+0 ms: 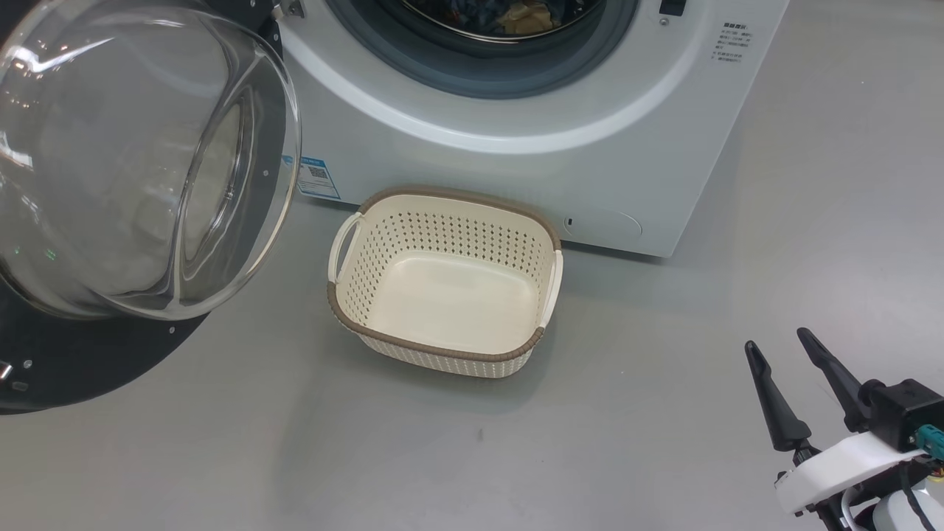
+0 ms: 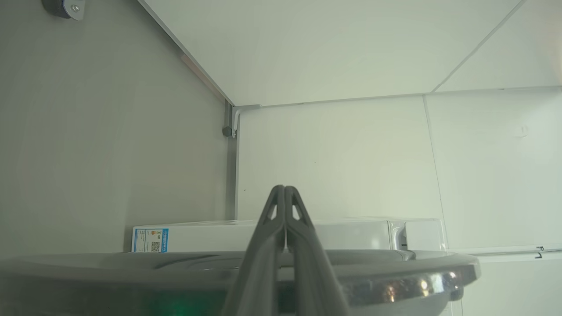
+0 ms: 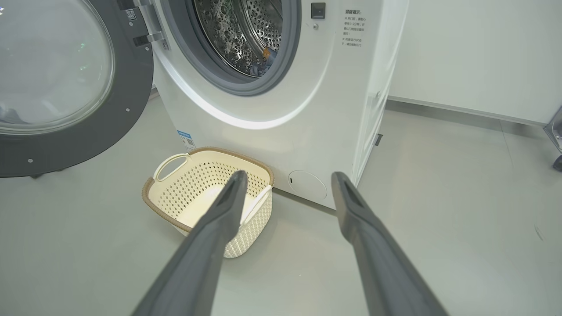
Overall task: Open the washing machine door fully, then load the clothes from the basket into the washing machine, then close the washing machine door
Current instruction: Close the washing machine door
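The washing machine [image 1: 516, 155] stands at the top with its door [image 1: 133, 162] swung wide open to the left. Some of the clothes [image 1: 516, 16] lie inside the drum [image 3: 246, 35]. The basket [image 1: 442, 232] sits empty on the floor in front of the machine. My right gripper [image 1: 777, 341] hovers open at the lower right, well clear of the basket, nothing between its fingers. In the left wrist view my left gripper [image 2: 284, 191] is shut on nothing, its fingers lying across the door's glossy rim [image 2: 395, 263]; whether they touch it I cannot tell.
A blue label [image 1: 317, 177] marks the machine's lower left corner. Grey floor [image 1: 664, 369] spreads around the basket and to the right of the machine. A white wall [image 3: 474, 57] runs behind, on the right.
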Available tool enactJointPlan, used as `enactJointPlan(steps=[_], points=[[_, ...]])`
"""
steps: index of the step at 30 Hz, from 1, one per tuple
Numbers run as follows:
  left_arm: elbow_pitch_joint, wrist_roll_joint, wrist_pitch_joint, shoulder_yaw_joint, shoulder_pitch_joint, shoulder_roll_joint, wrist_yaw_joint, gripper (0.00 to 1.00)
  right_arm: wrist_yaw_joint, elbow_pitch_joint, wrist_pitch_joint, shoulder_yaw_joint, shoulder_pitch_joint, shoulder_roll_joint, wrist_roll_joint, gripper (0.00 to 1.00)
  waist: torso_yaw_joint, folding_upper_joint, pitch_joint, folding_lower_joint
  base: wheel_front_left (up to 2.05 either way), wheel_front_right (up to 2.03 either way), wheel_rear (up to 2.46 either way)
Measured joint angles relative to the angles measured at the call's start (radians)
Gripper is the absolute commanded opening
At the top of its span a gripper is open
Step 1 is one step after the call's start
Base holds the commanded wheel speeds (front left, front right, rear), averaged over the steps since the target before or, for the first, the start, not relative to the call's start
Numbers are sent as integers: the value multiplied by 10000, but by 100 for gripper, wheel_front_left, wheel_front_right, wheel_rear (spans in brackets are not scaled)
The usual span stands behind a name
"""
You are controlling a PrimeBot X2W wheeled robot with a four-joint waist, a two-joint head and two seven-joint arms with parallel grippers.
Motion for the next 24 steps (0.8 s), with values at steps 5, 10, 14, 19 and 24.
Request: enactJointPlan(steps=[5, 10, 14, 19, 24], points=[[65, -4, 113, -27, -38, 44, -86, 0, 0, -17, 0, -6, 1, -75, 15, 100, -25, 0, 98, 0, 0, 0, 0], [165, -4, 203, -77, -122, 88, -165, 0, 0, -42, 0, -33, -1, -82, 50, 100, -28, 0, 183, 0, 0, 0, 0], [230, -19, 362, -138, -131, 104, -215, 0, 0, -44, 0, -38, -1, -84, 77, 100, -13, 0, 222, 0, 0, 0, 0], [249, -102, 796, -276, -133, 79, -251, 0, 0, -44, 0, -44, -7, -84, 79, 100, 22, 0, 231, 0, 0, 0, 0], [232, -105, 1168, -541, -134, 8, -261, 0, 0, -38, 0, -54, -33, -69, 86, 100, 77, 0, 178, 0, 0, 0, 0]])
